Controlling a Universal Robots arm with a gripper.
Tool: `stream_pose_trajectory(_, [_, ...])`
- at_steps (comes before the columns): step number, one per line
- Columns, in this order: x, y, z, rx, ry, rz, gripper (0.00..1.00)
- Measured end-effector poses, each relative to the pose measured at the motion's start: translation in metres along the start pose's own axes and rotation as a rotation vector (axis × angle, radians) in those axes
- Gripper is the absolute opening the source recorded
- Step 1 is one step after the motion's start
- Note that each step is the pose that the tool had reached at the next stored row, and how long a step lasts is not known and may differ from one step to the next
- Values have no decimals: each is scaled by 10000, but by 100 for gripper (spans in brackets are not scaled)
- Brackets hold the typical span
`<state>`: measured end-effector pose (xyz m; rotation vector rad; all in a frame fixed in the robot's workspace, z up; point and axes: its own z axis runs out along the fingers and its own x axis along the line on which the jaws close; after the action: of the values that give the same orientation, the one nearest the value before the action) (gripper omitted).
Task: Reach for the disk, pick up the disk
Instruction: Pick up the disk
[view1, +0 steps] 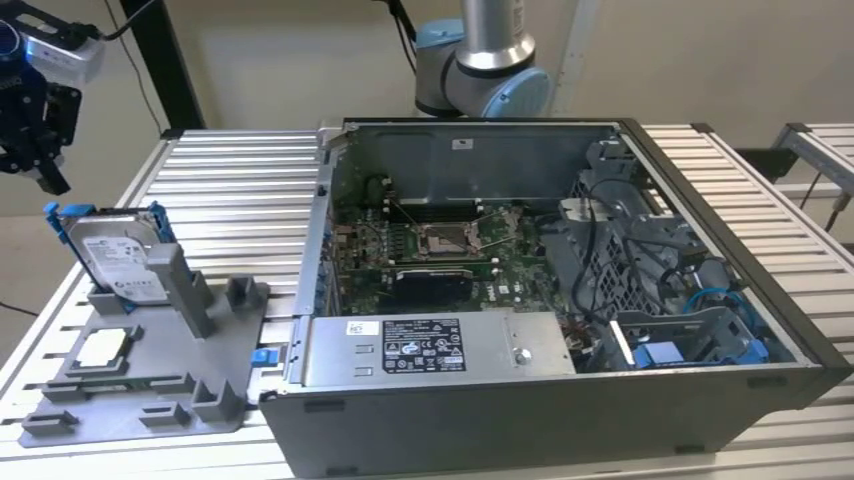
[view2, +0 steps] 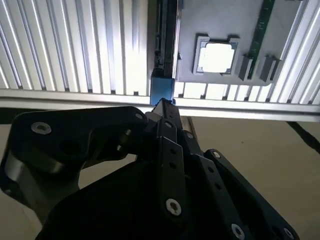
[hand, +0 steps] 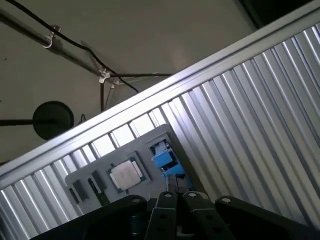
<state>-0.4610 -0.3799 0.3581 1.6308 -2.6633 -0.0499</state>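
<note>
Exterior view: your gripper (view1: 51, 178) hangs above the disk (view1: 112, 256), apart from it. The disk stands upright in the grey fixture (view1: 147, 390) on the tabletop (view1: 240, 180).
Second wrist view: the fingers (view2: 161, 131) are drawn together and hold nothing.
First wrist view: the disk's blue bracket lies near the square chip (hand: 127, 175).

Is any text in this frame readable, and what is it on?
No text is legible here.
White label on the disk: print too small to read.
Power supply sticker: print too small to read.
Back-wall sticker inside the case: too small to read.
</note>
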Motion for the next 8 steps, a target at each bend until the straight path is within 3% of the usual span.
stream_pose_trajectory(8, [-1,-3,6,55,16,-1287,0])
